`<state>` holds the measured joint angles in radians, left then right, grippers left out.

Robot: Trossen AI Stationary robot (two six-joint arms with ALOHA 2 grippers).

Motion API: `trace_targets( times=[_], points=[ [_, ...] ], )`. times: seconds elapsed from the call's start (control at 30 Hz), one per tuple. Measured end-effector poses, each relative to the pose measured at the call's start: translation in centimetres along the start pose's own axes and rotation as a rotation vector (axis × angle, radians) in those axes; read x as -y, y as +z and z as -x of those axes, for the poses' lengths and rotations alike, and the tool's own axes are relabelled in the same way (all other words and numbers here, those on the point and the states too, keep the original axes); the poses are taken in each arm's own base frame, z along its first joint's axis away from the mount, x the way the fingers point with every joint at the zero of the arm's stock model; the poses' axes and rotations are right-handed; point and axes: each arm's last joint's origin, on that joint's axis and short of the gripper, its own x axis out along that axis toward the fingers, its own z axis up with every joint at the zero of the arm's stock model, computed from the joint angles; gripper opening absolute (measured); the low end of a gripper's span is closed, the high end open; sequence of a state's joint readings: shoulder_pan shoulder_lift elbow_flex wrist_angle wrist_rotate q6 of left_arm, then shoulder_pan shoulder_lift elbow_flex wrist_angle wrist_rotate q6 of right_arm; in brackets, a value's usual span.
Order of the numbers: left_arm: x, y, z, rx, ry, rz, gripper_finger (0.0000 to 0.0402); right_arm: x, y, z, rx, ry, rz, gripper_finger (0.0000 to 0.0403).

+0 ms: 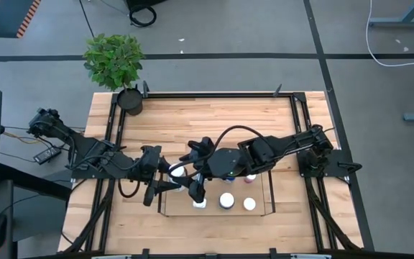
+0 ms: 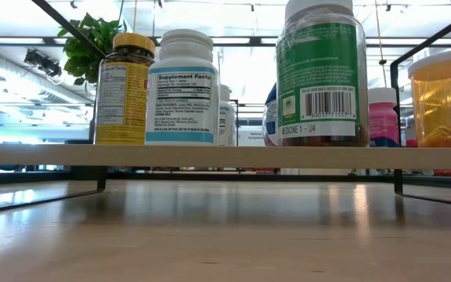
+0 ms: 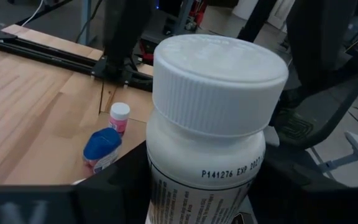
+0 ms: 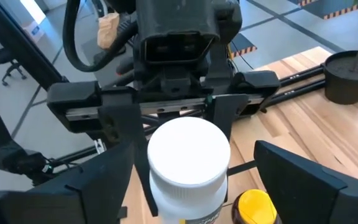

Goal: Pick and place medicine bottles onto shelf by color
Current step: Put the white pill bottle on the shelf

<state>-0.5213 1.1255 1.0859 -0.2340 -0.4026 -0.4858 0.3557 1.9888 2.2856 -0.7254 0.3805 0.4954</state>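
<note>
left gripper [image 4: 173,118]: mine, over the shelf's left end, fingers clamped on the white-capped bottle [image 3: 213,130] from both sides; bottle upright, cap clear above the fingers.
right gripper [image 1: 196,188]: mine, just beside the left one at the same bottle; fingers spread wide, one each side of it, not touching it.
held bottle: white body, ribbed white cap, printed lot code under the neck.
shelf [image 2: 225,157]: thin black wire rack with a pale deck, near-centre of the table [image 1: 192,122].
on shelf, left to right in the low view: yellow-lidded amber jar [image 2: 124,90], white "Supplement Facts" bottle [image 2: 182,90], green-label bottle [image 2: 322,74], pink bottle [image 2: 383,117], orange jar [image 2: 443,98].
blue-capped bottle [image 3: 102,148]: upright.
pink-capped bottle [image 3: 119,116]: upright, just beside the blue one.
plant [image 1: 113,61]: potted, far-left table corner, well apart from the shelf.
</note>
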Motion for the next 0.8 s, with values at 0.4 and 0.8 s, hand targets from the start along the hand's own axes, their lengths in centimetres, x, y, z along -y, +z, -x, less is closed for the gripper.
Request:
trace_targets(
  times=[0.4,0.8],
  points=[
    [-0.01,0.03,-0.01,0.002,0.000,0.002,0.0216,0.15,-0.26,-0.23,-0.011,-0.013,0.029,0.0326],
    [0.00,0.06,-0.01,0.005,-0.001,0.003,0.0217,0.30,-0.17,-0.33,-0.017,0.000,0.022,0.0297]
  ],
)
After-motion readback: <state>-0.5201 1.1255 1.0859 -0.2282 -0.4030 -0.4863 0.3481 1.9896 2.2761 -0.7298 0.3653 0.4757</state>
